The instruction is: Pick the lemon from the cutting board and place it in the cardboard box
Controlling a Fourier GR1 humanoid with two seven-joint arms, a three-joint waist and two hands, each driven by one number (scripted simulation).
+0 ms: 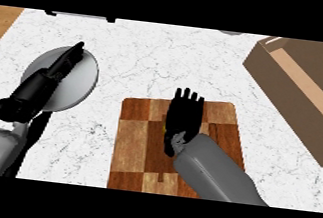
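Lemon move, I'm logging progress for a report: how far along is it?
Nothing finished: nothing yellow shows in the cardboard box. In hand: the right hand is open over the cutting board, a yellow sliver of lemon showing at its edge, not yet grasped. Left: grip it, lift, carry it right, release in the box. The left hand hangs over the grey plate.

table (163, 56): white marble top with grey veins | middle, near front edge: wooden cutting board (138, 143), lying flat | far right: open cardboard box (307, 97), standing at an angle | left: round grey plate (82, 84), apart from the board
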